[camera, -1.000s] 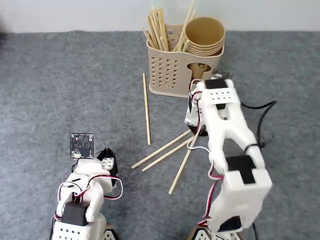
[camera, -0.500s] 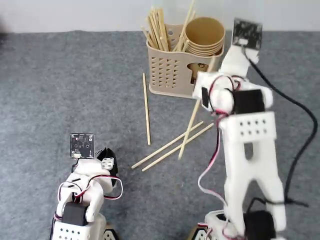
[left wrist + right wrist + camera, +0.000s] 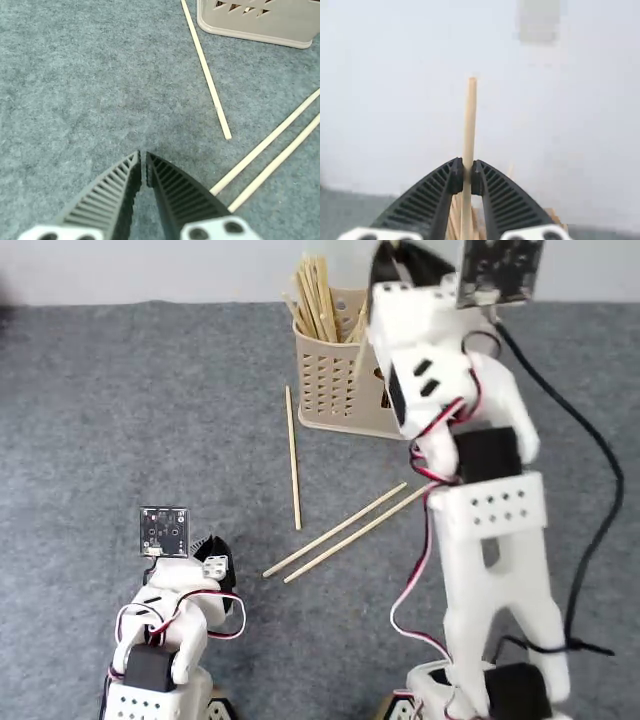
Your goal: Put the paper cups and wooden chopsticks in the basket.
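Right pincer (image 3: 467, 172) was clenched on one wooden chopstick (image 3: 469, 125) — the stick stood upright between the jaws, and its end reached well past them. In the high view the right arm (image 3: 480, 500) was stretched over the basket (image 3: 335, 390), which stood at the far edge of the grey carpet (image 3: 120, 420) with a bundle of chopsticks (image 3: 318, 295) inside. Three more sticks lay on the carpet: a single one (image 3: 292, 455) just beside the basket, and a pair (image 3: 335, 529) side by side, nearer the arms. Left pincer (image 3: 143, 167) was closed on nothing — it hung low over the carpet, apart from the sticks.
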